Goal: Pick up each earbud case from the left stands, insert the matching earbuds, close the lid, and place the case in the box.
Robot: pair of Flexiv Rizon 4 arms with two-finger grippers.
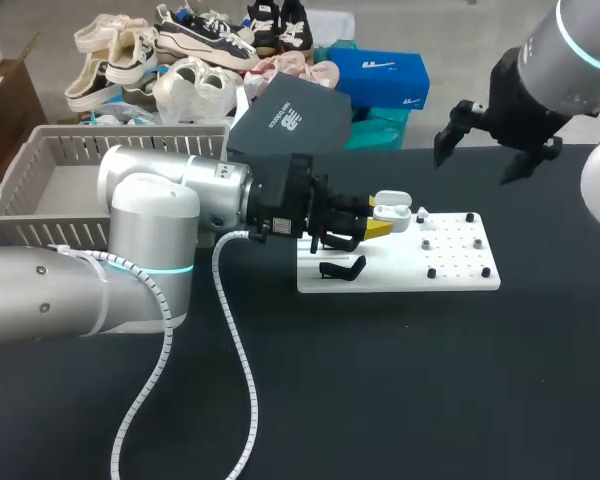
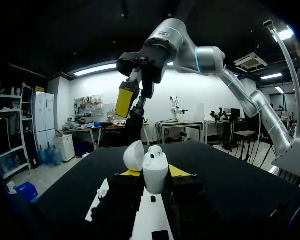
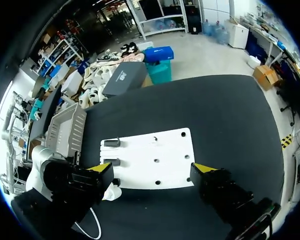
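My left gripper (image 1: 378, 228) is shut on a white earbud case (image 1: 390, 210), held upright over the left part of the white board (image 1: 460, 275). In the left wrist view the case (image 2: 155, 172) stands between the yellow-tipped fingers with its lid (image 2: 134, 155) swung open. A small white piece (image 1: 423, 214) lies on the board just right of the case. My right gripper (image 1: 485, 140) hangs open, high over the table's far edge. Seen from its wrist, that gripper (image 3: 153, 168) is spread wide above the board (image 3: 160, 150), with nothing between its fingers.
Two black stands (image 1: 340, 268) sit on the board's left end, and several black pegs (image 1: 431, 272) dot its right half. A grey slatted basket (image 1: 40, 175) stands at the table's back left, behind my left arm (image 1: 150, 215). Dark table (image 1: 400, 380) lies in front.
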